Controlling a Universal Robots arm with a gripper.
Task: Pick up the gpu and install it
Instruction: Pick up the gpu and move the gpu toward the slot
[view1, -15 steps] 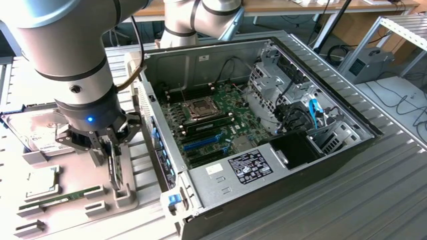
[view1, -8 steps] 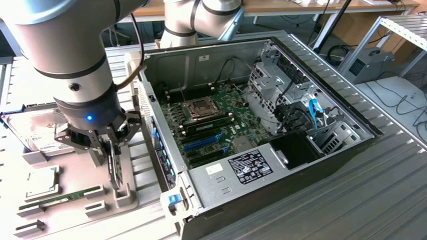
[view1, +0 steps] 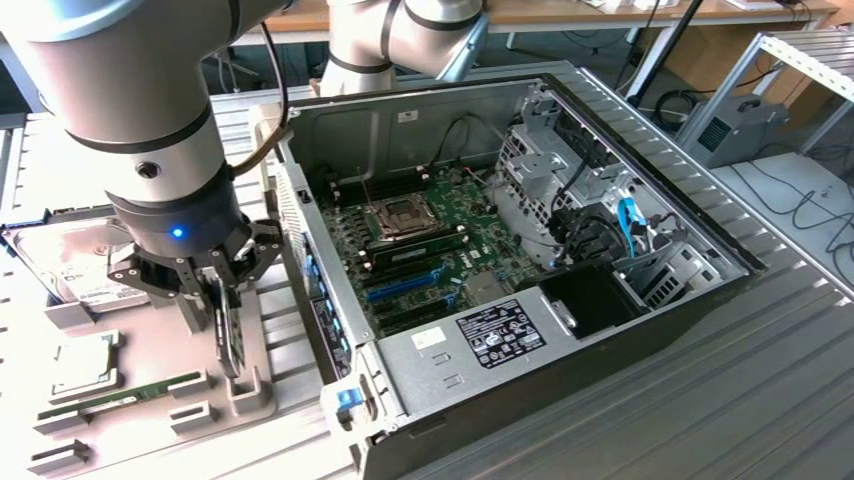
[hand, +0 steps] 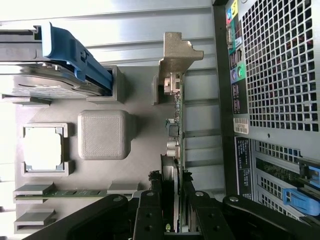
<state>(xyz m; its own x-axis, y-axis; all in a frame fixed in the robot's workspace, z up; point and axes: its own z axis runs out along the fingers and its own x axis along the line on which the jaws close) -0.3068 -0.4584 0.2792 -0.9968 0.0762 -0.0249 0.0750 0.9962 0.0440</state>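
The gpu (view1: 230, 338) stands on edge at the grey parts holder (view1: 254, 392), just off the open computer case's (view1: 441, 95) side toward the exterior view's left. In the wrist view the gpu (hand: 176, 125) is a thin green-edged card with its silver bracket (hand: 176, 55) at the far end. My gripper (view1: 223, 310) comes down from above and is shut on the card, with black fingers (hand: 150, 210) pressed against both faces (hand: 172, 202). Whether the card's lower edge still rests in the holder slot is hidden. The motherboard (view1: 427, 240) with blue slots (view1: 400, 287) lies inside the case.
On the grey holder lie a hard drive (view1: 74, 262), a processor chip (view1: 87, 365) and a green memory stick (view1: 120, 395). A grey block (hand: 104, 134) sits beside the card. The case's perforated rear wall (hand: 280, 65) is close alongside the gpu.
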